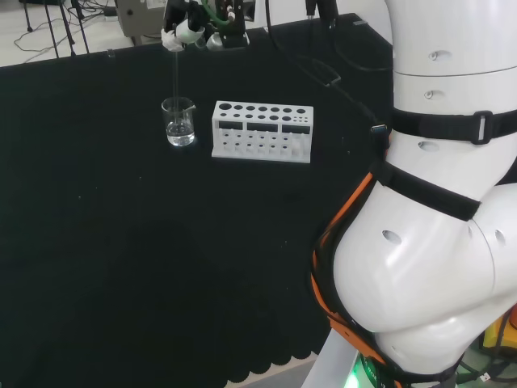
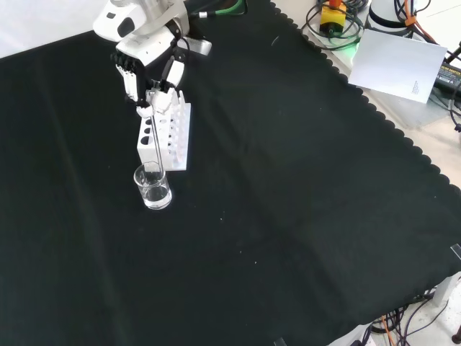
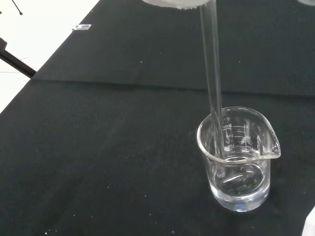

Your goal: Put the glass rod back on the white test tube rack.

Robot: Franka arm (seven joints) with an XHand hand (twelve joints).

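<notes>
Glass rod (image 3: 212, 73), pinched by hand (image 2: 155, 97), stands in beaker (image 3: 239, 162) beside rack (image 1: 261, 131).

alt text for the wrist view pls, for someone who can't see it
A clear glass rod stands almost upright with its lower end inside a small clear glass beaker on black cloth. The beaker has a pouring spout and printed marks.
</notes>
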